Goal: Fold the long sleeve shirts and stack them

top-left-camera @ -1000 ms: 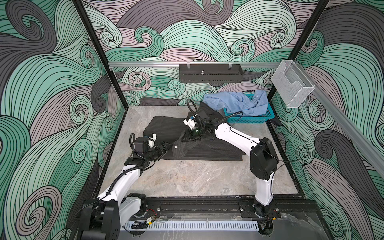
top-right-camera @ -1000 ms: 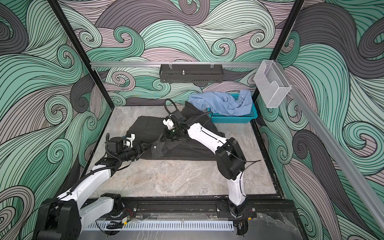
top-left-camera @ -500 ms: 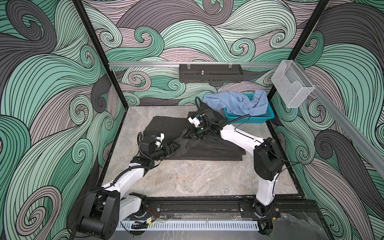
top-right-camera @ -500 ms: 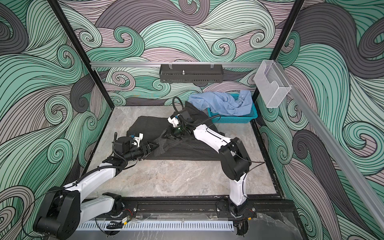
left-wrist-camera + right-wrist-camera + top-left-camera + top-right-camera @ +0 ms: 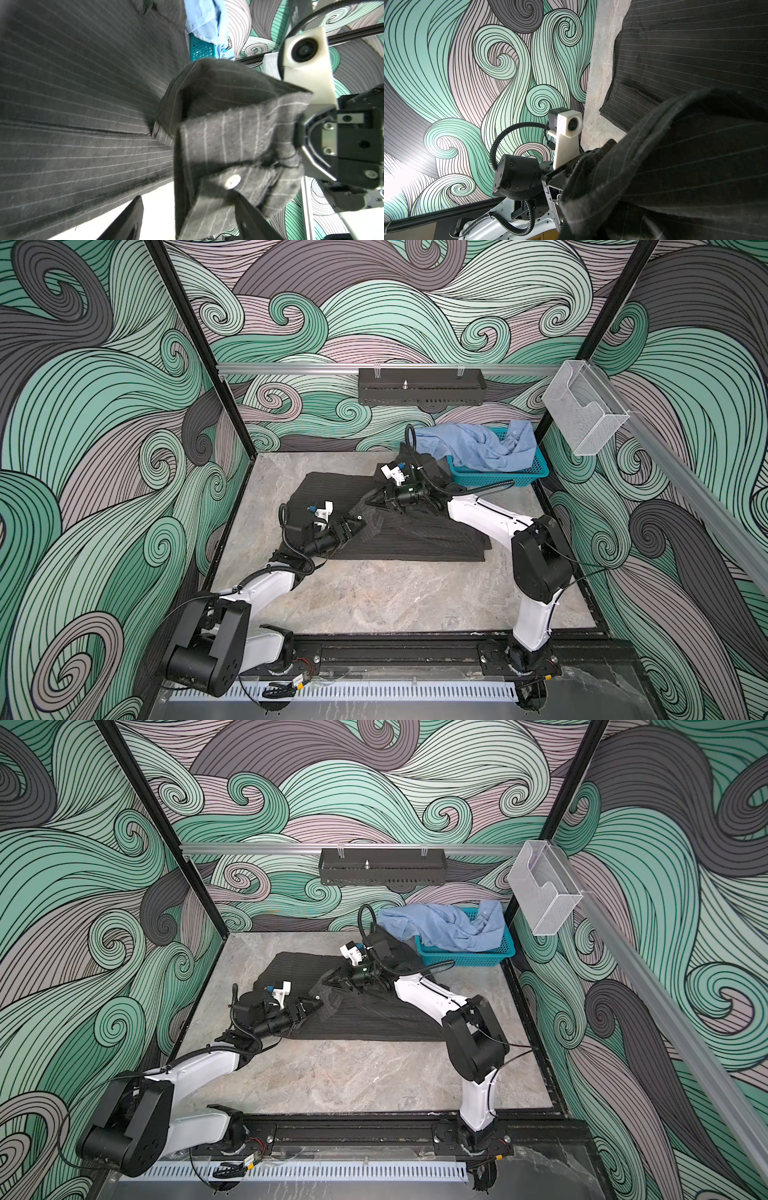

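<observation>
Charcoal shirt cuff [image 5: 228, 145], pinched by right fingers [image 5: 302, 135], hangs between spread left fingers [image 5: 128, 220].

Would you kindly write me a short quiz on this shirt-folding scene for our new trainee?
1. True or false: the light blue shirt lies bunched in the teal basket.
2. What is the right gripper shut on? A. the basket's rim B. the dark pinstriped shirt C. the blue shirt
3. Fill in: the left gripper has its jaws standing ___.
Key: 1 true; 2 B; 3 open.
</observation>
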